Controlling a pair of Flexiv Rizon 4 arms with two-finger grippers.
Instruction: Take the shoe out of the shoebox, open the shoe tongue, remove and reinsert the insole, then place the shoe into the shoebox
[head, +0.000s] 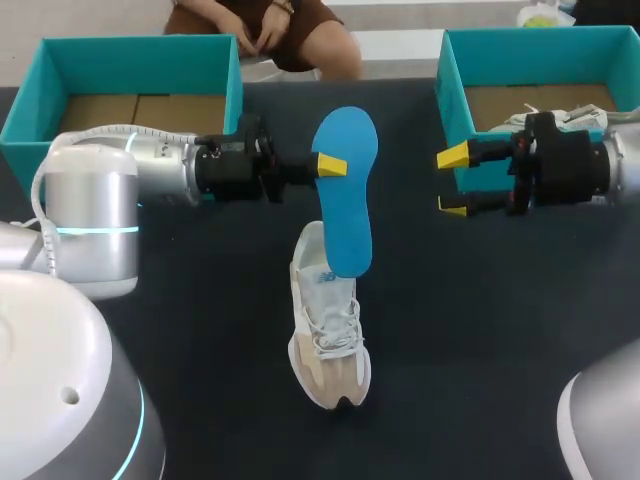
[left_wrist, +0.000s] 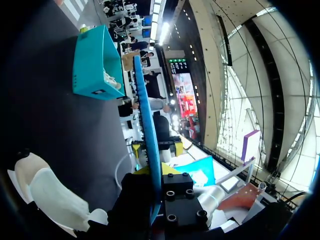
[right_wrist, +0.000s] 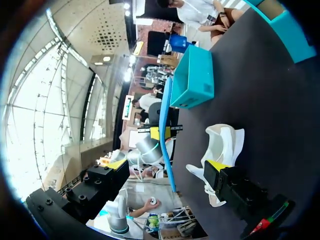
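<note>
Blue insole (head: 345, 190) hung pinched in the left tool (head: 332, 165) above the sneaker (head: 328, 330) lying on the dark surface (head: 480, 330), the right tool (head: 453, 182) spread apart, so removal looked done, with reinsertion and boxing left.

Dark table (head: 480, 350), flat plain top. Blue-green box (head: 540, 40) sits on table at far right corner. Box open on top, brown floor inside. Second shoe (head: 580, 113) lies in that box, white laces showing, part hidden. Left wrist view: same box (left_wrist: 95, 65) well ahead on table, bit of white shoe poking over rim.
</note>
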